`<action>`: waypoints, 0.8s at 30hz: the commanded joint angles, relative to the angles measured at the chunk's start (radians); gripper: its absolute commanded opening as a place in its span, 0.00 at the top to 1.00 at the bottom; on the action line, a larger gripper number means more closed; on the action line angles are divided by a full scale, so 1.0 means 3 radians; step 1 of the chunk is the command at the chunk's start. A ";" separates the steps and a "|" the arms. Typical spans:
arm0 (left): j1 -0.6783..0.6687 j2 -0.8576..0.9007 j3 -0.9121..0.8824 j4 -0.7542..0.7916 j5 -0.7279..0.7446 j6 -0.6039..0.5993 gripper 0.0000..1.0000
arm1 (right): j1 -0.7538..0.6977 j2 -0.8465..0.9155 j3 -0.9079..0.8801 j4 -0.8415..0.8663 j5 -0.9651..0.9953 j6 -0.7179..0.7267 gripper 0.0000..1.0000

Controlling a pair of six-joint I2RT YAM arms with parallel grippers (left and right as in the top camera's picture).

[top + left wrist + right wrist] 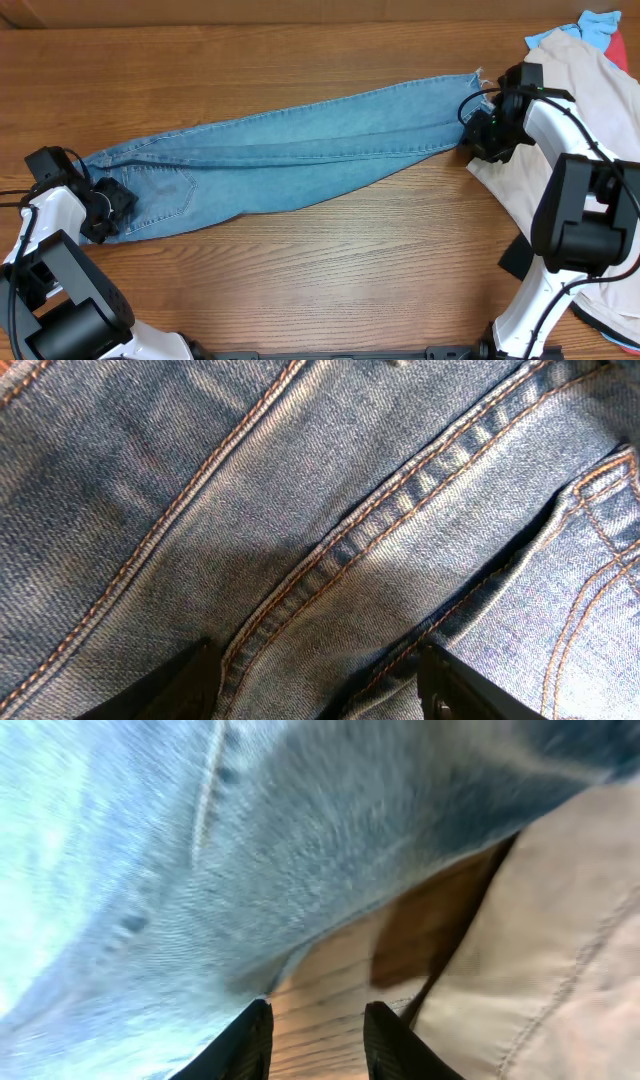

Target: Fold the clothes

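Light blue jeans lie stretched flat across the wooden surface. The left hand hovers at the waist end with its fingers apart. The right hand is also parted, at the leg ends. The denim looks soft but weighty, and its thick seams likely grip best.

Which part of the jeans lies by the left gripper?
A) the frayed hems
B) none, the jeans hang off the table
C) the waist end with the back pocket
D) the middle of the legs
C: in the overhead view the jeans lie stretched out with the back pocket beside the left gripper, while the frayed hems end by the right gripper.
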 commanded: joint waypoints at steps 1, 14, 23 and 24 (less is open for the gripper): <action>0.0020 0.0038 -0.0134 -0.0062 -0.0086 -0.0001 0.33 | -0.0014 -0.0107 0.0043 0.0092 -0.0048 0.0061 0.66; 0.0020 0.0038 -0.0134 -0.0067 -0.0086 -0.0001 0.32 | 0.0081 0.0022 -0.0159 0.0628 -0.0048 0.0154 0.78; 0.0020 0.0038 -0.0134 -0.0076 -0.0086 0.0000 0.32 | 0.0089 0.0023 -0.0163 0.0557 0.0090 0.0153 0.81; 0.0020 0.0038 -0.0134 -0.0078 -0.0086 0.0000 0.31 | 0.0095 0.0023 -0.0167 0.0533 0.0090 0.0154 0.81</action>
